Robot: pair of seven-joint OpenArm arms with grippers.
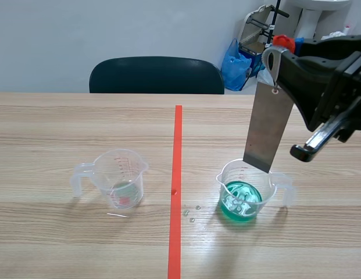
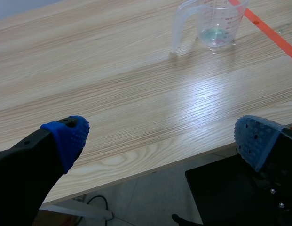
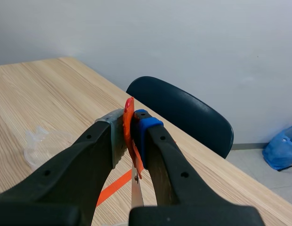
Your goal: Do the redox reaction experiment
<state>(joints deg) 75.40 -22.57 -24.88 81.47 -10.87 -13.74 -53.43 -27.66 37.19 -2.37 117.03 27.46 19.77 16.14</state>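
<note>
Pinched hard between the fingers of the right gripper (image 3: 129, 117) is an orange-red tab (image 3: 131, 143). From it the metal strip (image 1: 266, 128) hangs, tilted, above the green beaker (image 1: 267, 192). The strip's lower end is at the far side of that beaker's rim. I cannot tell whether it touches the rim or is just clear of it, and it has not reached the green liquid (image 1: 239, 200).

The main risk I see is the strip coming down on the rim rather than inside it. That could push or tip a light plastic beaker and spill the solution. The strip appears to dangle from a small loop, so a quick descent could set it swinging and make it knock the wall or splash. The pinch is on the tab alone, so a slip would drop the strip into the liquid.

A few drops (image 1: 192, 212) lie on the table (image 1: 64, 244) just beside the green beaker, between it and the tape line (image 1: 177, 151); more wet there would spread. Across the line from the green beaker, well apart, stands a second beaker (image 1: 119, 180), nearly empty. Farther off on that side the left gripper (image 2: 163, 137) has its jaws spread wide on nothing, too far away to steady anything
</note>
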